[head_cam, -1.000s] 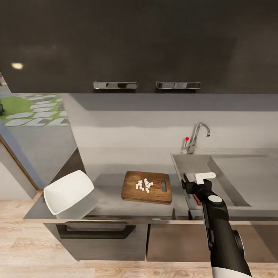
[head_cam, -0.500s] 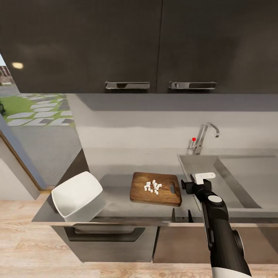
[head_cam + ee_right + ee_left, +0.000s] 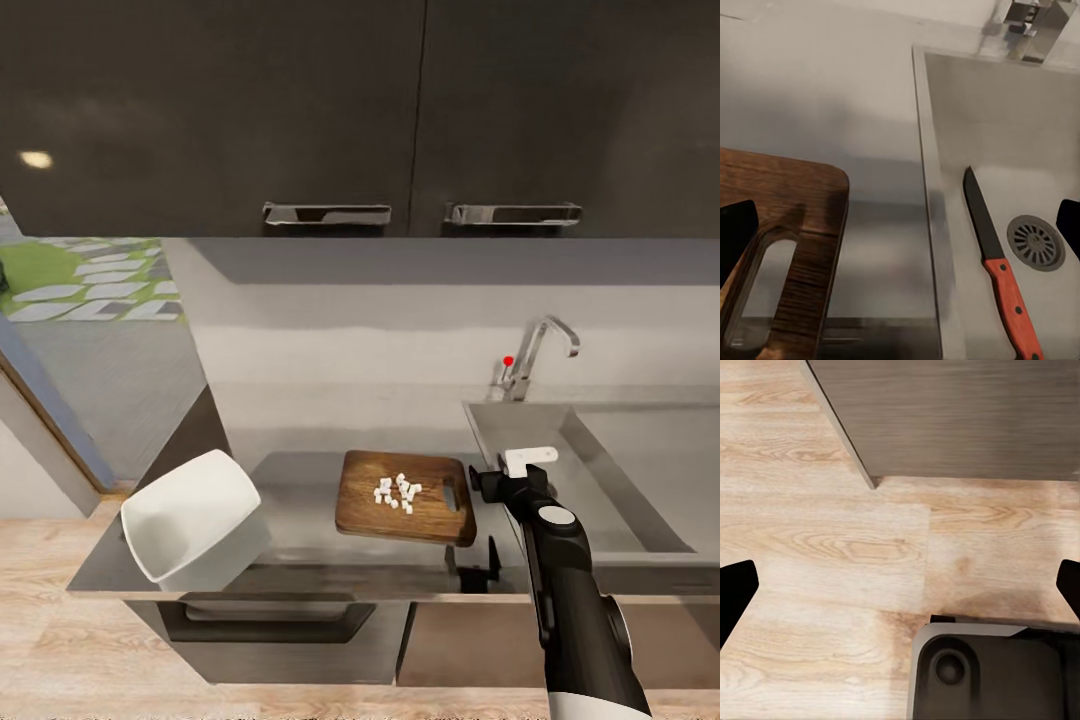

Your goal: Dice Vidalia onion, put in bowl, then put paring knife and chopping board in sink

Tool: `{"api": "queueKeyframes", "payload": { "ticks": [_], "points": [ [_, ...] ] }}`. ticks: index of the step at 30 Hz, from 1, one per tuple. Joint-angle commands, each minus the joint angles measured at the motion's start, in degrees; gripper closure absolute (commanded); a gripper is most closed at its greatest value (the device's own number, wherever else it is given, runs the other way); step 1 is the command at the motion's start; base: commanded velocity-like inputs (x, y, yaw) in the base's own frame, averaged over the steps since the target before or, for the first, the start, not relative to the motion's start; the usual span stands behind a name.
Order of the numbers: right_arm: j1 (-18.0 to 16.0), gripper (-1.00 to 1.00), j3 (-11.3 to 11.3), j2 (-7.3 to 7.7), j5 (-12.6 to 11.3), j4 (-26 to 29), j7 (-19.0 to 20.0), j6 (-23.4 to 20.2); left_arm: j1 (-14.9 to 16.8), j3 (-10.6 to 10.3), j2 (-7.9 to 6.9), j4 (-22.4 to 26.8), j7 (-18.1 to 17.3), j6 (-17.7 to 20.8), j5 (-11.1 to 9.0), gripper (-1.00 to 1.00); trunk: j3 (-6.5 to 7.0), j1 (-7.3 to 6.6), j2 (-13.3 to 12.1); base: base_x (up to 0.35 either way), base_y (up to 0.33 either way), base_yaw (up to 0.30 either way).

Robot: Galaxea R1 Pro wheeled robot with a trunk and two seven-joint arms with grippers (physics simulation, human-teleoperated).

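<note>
The chopping board [image 3: 405,497] lies on the countertop [image 3: 300,500] with small white diced onion pieces [image 3: 397,490] on it. Its slotted handle end [image 3: 772,262] sits under my right gripper [image 3: 900,225], which hovers open and empty over the strip between board and sink [image 3: 610,470]. In the head view that gripper's dark fingers [image 3: 490,562] show beside the board's right end. The paring knife [image 3: 1001,259], red-handled, lies in the basin beside the drain [image 3: 1036,241]. The white bowl [image 3: 190,520] stands tilted at the counter's left end. My left gripper [image 3: 900,592] is open over the floor.
The chrome tap [image 3: 538,352] with a red knob rises behind the sink. Dark wall cabinets [image 3: 420,110] hang overhead, and cabinet fronts [image 3: 290,630] run below the counter. The left wrist view has wooden flooring [image 3: 832,547], a cabinet side [image 3: 960,412] and the robot's base [image 3: 982,675].
The whole head picture has shifted, with board, bowl and tap sitting further right than a second ago, so the camera moved. My right arm keeps its place in view and now covers the knife.
</note>
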State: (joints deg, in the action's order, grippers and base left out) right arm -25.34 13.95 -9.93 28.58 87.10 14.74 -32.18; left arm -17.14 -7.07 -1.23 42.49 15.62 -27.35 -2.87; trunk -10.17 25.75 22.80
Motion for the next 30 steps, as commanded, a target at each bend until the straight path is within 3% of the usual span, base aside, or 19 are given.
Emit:
{"api": "queueKeyframes", "payload": {
  "ticks": [1, 30],
  "points": [
    [-0.06, -1.0, 0.12, -0.06, 0.6, 0.09, 0.55, -0.17, 0.0, -0.4, -0.09, 0.06, 0.47, -0.07, -0.29, -1.0, -0.19, 0.03, 0.12, 0.003, 0.0, 0.0],
    [-0.06, -1.0, 0.15, -0.06, 0.6, 0.09, 0.55, -0.17, 0.0, -0.4, -0.09, -0.04, 0.47, -0.07, -0.29, -1.0, -2.68, 0.03, 0.12, 0.0, 0.022, 0.0]
  ]
}}
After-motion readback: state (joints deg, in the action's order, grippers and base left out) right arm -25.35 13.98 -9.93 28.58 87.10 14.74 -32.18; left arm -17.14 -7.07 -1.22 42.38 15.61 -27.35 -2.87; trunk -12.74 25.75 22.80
